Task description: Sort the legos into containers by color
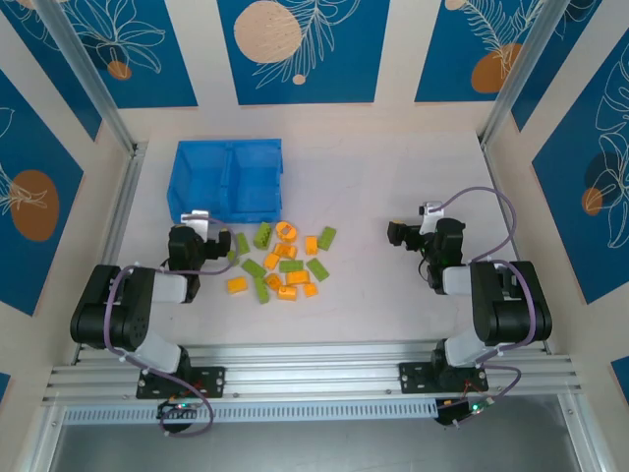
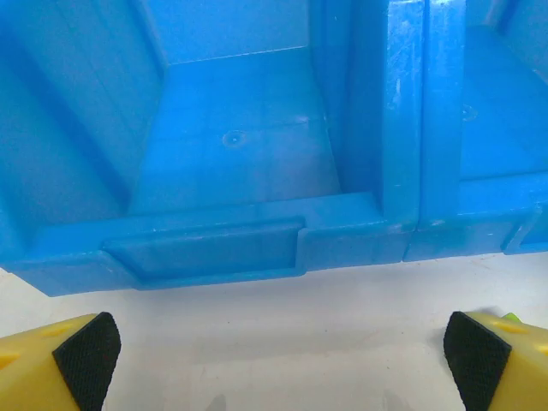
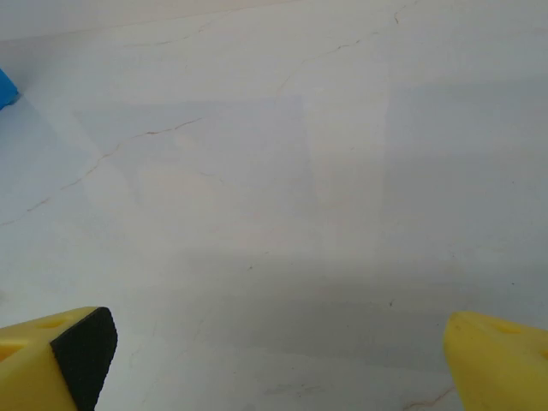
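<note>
The blue bin (image 1: 227, 179) stands at the back left of the table, its two compartments split by a divider (image 2: 402, 120); both look empty. A loose pile of orange-yellow legos (image 1: 297, 278) and lime green legos (image 1: 263, 234) lies in front of the bin, right of my left gripper (image 1: 203, 244). In the left wrist view that gripper (image 2: 282, 351) is open, facing the bin's front wall (image 2: 205, 253) with bare table between its fingers. My right gripper (image 1: 405, 236) sits to the right of the pile, open over bare table (image 3: 282, 257).
Metal frame posts (image 1: 86, 84) rise at the back corners, with patterned walls on three sides. An aluminium rail (image 1: 314, 369) carrying the arm bases runs along the near edge. A corner of the bin (image 3: 7, 86) shows at the left of the right wrist view.
</note>
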